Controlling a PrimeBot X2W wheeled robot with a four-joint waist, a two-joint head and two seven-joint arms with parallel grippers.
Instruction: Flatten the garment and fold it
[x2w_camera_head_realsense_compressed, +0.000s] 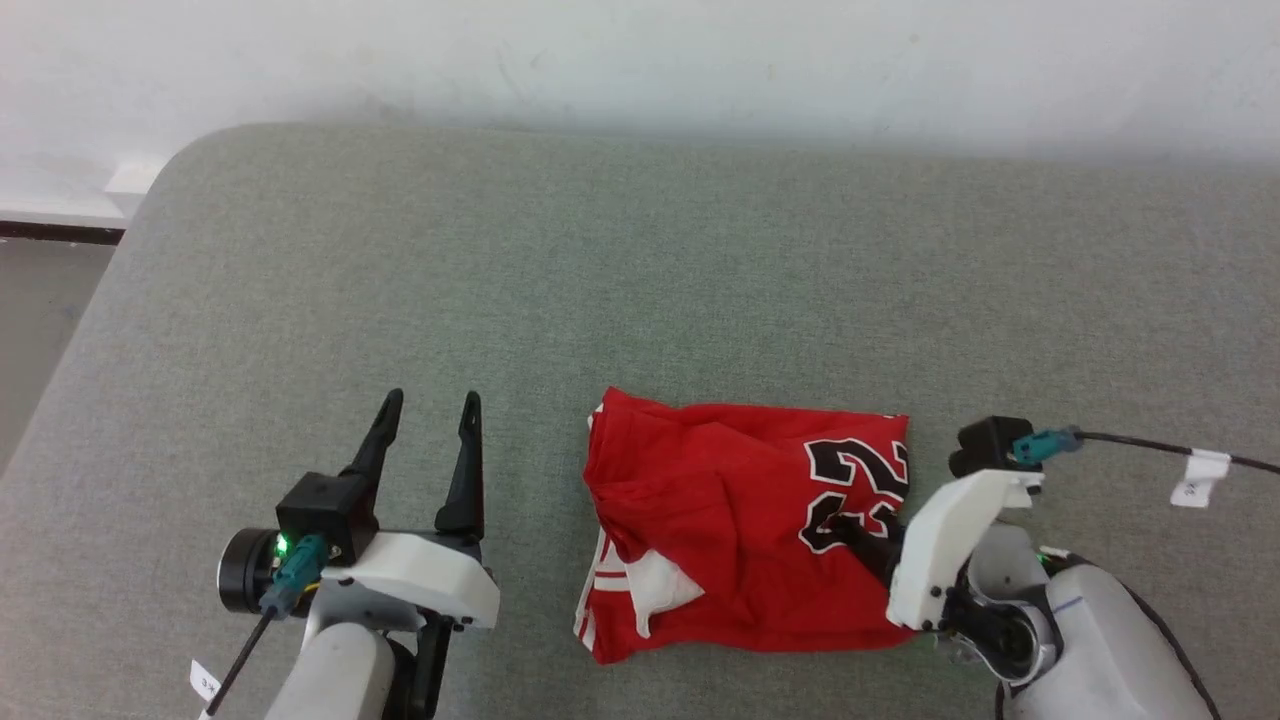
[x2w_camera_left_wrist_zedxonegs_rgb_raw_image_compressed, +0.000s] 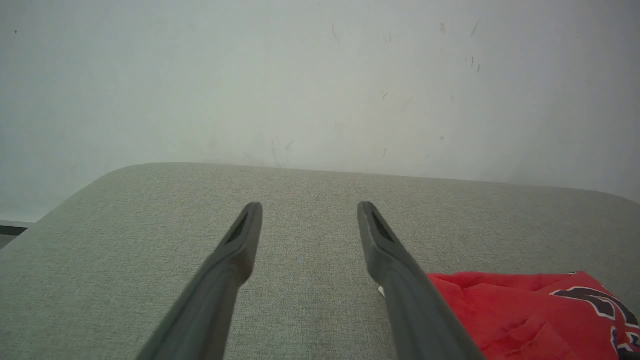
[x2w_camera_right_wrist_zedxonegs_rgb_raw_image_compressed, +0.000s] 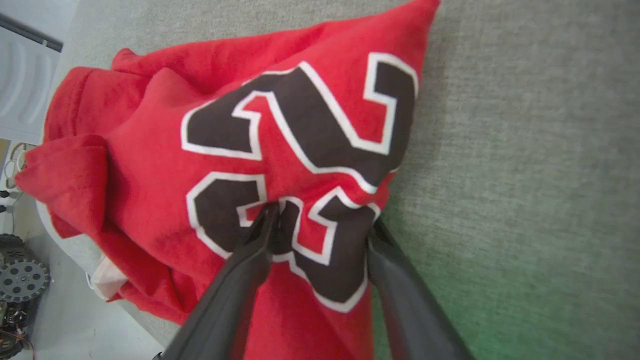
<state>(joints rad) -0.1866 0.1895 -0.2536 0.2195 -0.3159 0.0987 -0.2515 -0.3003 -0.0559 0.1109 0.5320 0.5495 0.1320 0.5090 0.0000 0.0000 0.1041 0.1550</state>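
Note:
The garment (x2w_camera_head_realsense_compressed: 720, 520) is a red jersey lying crumpled on the grey table (x2w_camera_head_realsense_compressed: 600, 260), with a black white-outlined number at its right end and white sleeve cloth at its lower left. My right gripper (x2w_camera_head_realsense_compressed: 850, 525) reaches in from the right, its fingers pressed down onto the number. In the right wrist view the right gripper (x2w_camera_right_wrist_zedxonegs_rgb_raw_image_compressed: 324, 217) has its jaws apart, with a ridge of the garment (x2w_camera_right_wrist_zedxonegs_rgb_raw_image_compressed: 150, 150) bunched between them. My left gripper (x2w_camera_head_realsense_compressed: 432, 400) stands open and empty over bare table, left of the garment. In the left wrist view the left gripper (x2w_camera_left_wrist_zedxonegs_rgb_raw_image_compressed: 310, 207) has the garment (x2w_camera_left_wrist_zedxonegs_rgb_raw_image_compressed: 525, 310) at its lower right.
The table's rounded back-left corner (x2w_camera_head_realsense_compressed: 200, 150) meets a white wall (x2w_camera_head_realsense_compressed: 640, 60). Floor drops away past the left edge (x2w_camera_head_realsense_compressed: 40, 330). A black cable with a white tag (x2w_camera_head_realsense_compressed: 1200, 475) trails off from the right wrist. Bare grey surface stretches behind the garment.

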